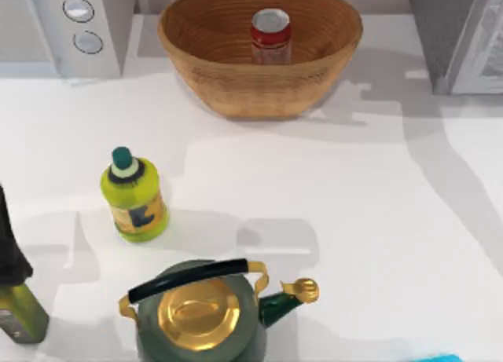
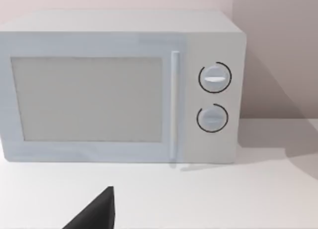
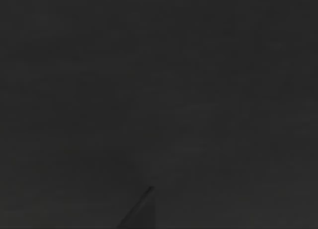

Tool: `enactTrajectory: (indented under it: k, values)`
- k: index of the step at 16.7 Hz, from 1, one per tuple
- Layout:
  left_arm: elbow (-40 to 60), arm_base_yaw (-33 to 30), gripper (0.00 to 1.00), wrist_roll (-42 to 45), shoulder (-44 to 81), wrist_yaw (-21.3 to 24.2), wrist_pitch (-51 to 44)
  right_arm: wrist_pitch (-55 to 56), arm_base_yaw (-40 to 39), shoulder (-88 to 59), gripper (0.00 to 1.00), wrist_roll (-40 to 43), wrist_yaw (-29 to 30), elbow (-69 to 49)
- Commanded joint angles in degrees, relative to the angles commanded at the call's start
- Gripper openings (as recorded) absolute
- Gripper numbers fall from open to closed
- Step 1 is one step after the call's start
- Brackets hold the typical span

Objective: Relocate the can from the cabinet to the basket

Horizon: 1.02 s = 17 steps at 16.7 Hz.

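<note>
The can [image 1: 270,35] stands upright inside the basket [image 1: 206,32], on its floor toward the back wall, silver top facing up, nothing of mine touching it, so by how things lie the move looks done. I judge it a light, stiff metal cylinder with a smooth, rather slippery painted side. If I had to take hold again, I would pinch it across the red body about halfway up, not at the rounded shoulder or the shiny rim, and squeeze modestly, since a thin wall could dent. Its pale label marks are too small for me to read, and I can make out no brand. The basket is rigid woven wicker with high sloping walls, so a reach to the can would have to come from above. The cabinet [image 1: 458,37] sits at the far right corner of the table, well apart from the basket. My left wrist camera faces the white microwave [image 2: 124,87] with its two round knobs; a dark wedge at that view's edge may be one of my left fingers, but I cannot tell whether that gripper is spread or pressed together. My right wrist view is dark, so I cannot tell that gripper's state either. The yellow-green bottle [image 1: 135,195] has a dark mark on its label that I cannot read, and the green kettle [image 1: 206,315] shows no writing.
</note>
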<state>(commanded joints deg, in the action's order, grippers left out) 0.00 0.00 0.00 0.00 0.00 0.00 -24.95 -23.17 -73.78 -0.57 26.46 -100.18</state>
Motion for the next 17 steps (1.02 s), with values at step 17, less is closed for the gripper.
enactTrajectory:
  k: [17]
  values:
    - [0.00, 0.00, 1.00, 0.00, 0.00, 0.00, 0.00, 4.95, 6.19, 3.80, 1.00, 0.48, -6.60, 8.33]
